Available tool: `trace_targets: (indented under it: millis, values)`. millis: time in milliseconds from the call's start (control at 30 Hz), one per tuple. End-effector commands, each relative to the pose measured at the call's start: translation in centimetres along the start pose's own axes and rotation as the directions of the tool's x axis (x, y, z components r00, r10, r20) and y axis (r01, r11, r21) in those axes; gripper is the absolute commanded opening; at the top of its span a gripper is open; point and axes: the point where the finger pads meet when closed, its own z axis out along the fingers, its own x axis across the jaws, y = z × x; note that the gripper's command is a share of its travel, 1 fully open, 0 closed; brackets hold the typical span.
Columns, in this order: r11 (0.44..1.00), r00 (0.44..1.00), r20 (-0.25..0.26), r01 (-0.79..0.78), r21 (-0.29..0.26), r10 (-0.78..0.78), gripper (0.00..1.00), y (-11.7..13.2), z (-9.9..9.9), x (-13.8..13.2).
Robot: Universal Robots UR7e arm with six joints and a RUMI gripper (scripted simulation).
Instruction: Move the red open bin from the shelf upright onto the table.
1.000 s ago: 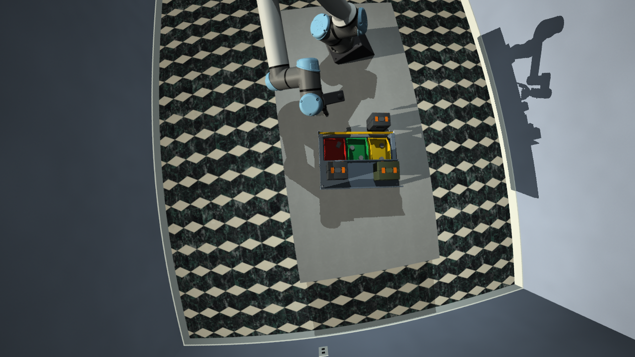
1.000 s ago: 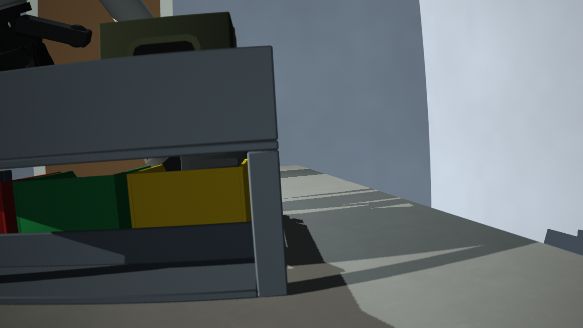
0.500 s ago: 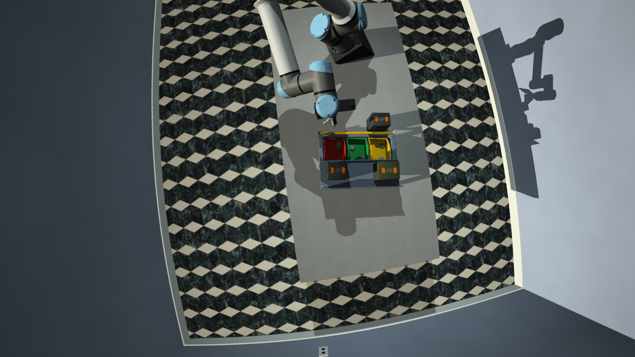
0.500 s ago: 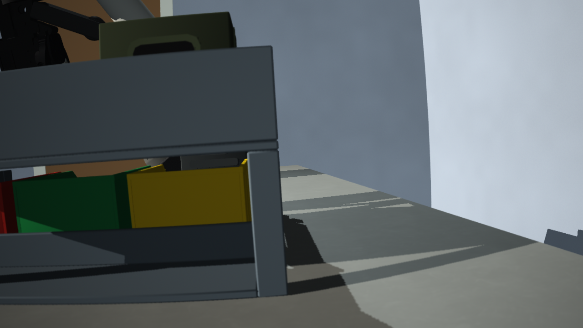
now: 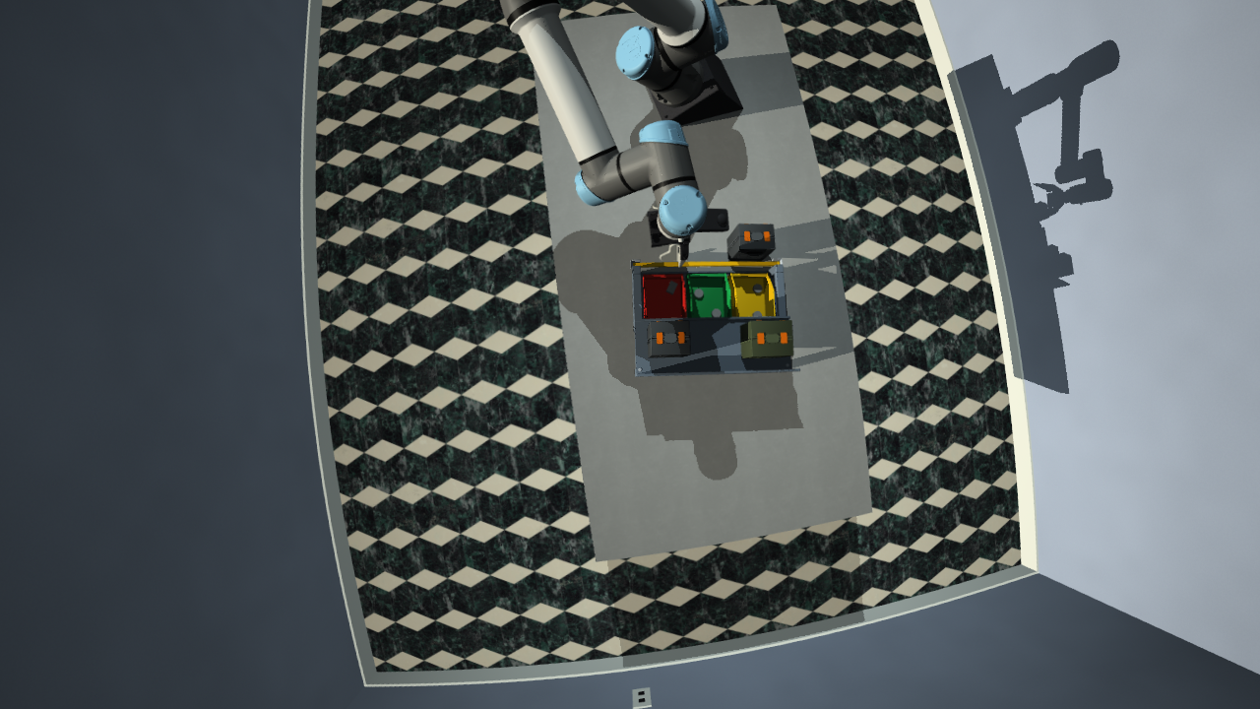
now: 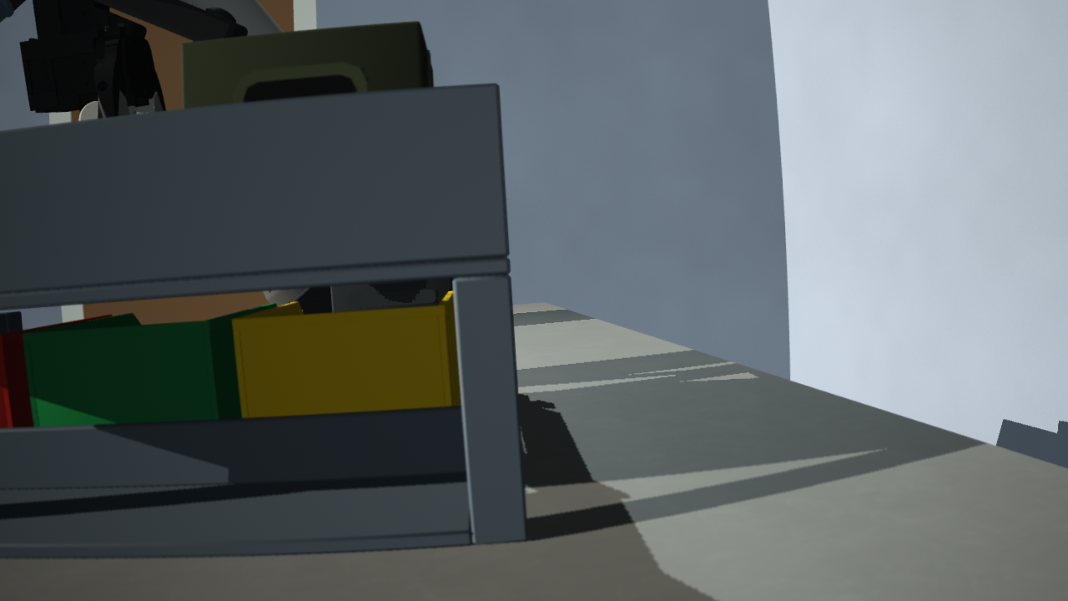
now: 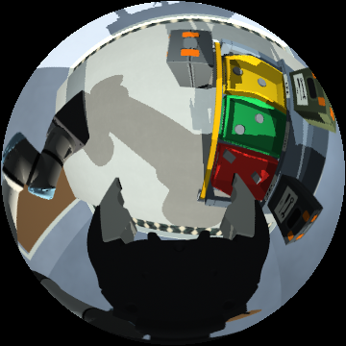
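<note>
The red open bin [image 5: 662,300] [image 6: 13,381] [image 7: 242,166] sits upright on the grey shelf [image 5: 715,337] [image 6: 254,194], at the left end of a row of three bins in the top view. Two grey parts show in it in the wrist view, one square part [image 7: 229,156] and one partly shaded part. My gripper [image 5: 671,254] [image 7: 176,176] is open and empty. It is above and in front of the shelf, beside the red bin's end of the yellow front rail. In the wrist view, one finger overlaps the red bin's front corner; contact cannot be told. The table [image 5: 730,511] [image 6: 821,507] lies under the shelf.
A green bin [image 5: 717,282] [image 6: 127,366] [image 7: 247,110] and a yellow bin [image 5: 746,303] [image 6: 343,358] stand beside the red one, behind a yellow rail [image 5: 705,263] [image 7: 214,120]. A dark case [image 5: 667,349] and an olive case [image 5: 766,351] [image 6: 299,56] stand on the upper shelf. Another dark case [image 5: 748,248] [image 7: 189,69] stands in front.
</note>
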Motion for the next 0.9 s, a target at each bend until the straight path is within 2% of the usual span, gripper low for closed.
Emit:
trace_targets:
  millis: [0,367,867]
  values:
    - [1.000,0.999,-0.028,-0.016,-0.011,0.015,1.00,-1.1,-0.4,1.1]
    - [0.998,0.994,-0.097,-0.054,-0.029,0.051,1.00,-3.9,-1.4,3.3]
    - [0.996,0.985,-0.155,-0.087,-0.035,0.081,1.00,-6.4,-2.3,4.9]
